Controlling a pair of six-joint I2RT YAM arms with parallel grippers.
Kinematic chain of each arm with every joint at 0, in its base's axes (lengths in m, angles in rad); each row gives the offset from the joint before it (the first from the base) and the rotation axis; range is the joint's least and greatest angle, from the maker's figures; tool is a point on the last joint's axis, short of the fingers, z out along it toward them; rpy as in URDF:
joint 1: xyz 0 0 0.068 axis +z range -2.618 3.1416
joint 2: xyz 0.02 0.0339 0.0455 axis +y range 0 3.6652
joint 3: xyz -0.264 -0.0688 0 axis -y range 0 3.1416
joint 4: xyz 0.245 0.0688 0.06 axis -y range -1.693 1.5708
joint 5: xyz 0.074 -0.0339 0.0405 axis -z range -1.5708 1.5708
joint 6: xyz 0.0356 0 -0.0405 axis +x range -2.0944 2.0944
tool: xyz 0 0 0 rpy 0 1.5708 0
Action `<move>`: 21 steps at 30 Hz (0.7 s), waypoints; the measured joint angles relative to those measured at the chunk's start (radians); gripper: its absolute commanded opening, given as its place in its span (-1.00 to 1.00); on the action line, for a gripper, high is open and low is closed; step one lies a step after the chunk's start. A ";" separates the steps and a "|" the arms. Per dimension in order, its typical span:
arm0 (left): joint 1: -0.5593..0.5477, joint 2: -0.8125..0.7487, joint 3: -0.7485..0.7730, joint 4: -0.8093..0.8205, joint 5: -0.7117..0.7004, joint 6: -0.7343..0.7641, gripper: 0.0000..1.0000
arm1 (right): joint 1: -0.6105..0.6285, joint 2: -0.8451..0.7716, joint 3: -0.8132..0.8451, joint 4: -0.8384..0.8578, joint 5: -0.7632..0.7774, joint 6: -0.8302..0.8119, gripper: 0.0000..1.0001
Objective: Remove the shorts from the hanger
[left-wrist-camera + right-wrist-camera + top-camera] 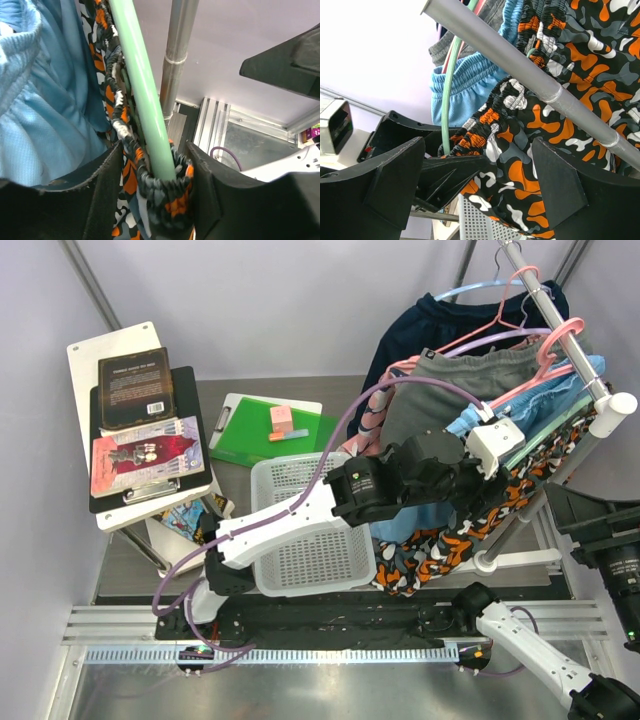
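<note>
Grey table, rack on right. Camo shorts on green hanger, blue shorts beside. Left gripper narrow, pinching camo waistband, likely to slide it off. Right gripper wide, empty.

Pale lilac walls close in the grey table under flat, even light; at ten o'clock, a white stand carries books.
</note>
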 measured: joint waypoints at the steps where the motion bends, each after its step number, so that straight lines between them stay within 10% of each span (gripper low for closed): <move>1: 0.000 0.004 0.000 0.003 0.000 -0.002 0.01 | 0.000 0.000 0.001 -0.001 0.001 -0.003 0.87; 21: -0.002 0.051 0.009 0.021 -0.026 -0.003 -0.99 | 0.001 -0.014 0.037 -0.021 0.009 -0.060 0.87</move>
